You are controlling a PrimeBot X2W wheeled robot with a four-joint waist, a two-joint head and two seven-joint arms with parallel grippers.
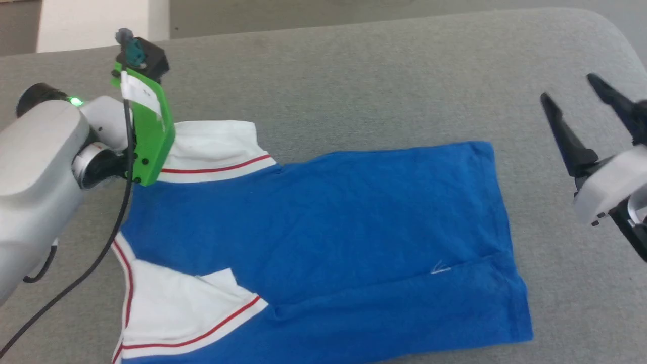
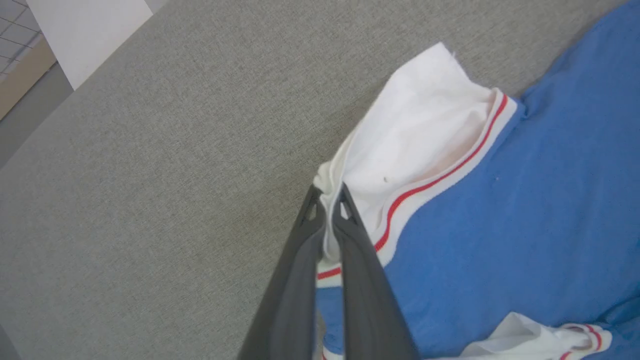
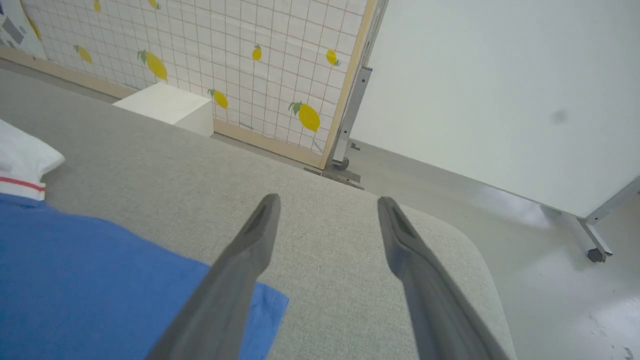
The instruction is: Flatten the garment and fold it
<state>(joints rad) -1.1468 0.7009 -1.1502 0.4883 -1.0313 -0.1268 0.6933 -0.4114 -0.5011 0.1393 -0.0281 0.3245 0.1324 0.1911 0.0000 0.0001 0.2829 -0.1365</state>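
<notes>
The garment (image 1: 323, 242), a royal blue shirt with white sleeves and red trim, lies spread on the grey cushion, plain blue side up with no print showing. In the left wrist view my left gripper (image 2: 327, 192) is shut on the edge of the far white sleeve (image 2: 425, 130), the cloth pinched between its fingertips. In the head view the left wrist with its green bracket (image 1: 146, 129) hides those fingers. The near sleeve (image 1: 182, 308) lies folded onto the body. My right gripper (image 1: 568, 93) hovers open to the right of the shirt's hem (image 3: 265, 300), holding nothing.
The grey cushion (image 1: 354, 86) stretches past the shirt on all sides, its rounded corner (image 3: 450, 240) beside my right gripper. Beyond it stand a white box (image 3: 167, 105), a lemon-print screen (image 3: 225, 60) and a white panel on wheels (image 3: 500, 90). A black cable (image 1: 101, 253) hangs from the left wrist.
</notes>
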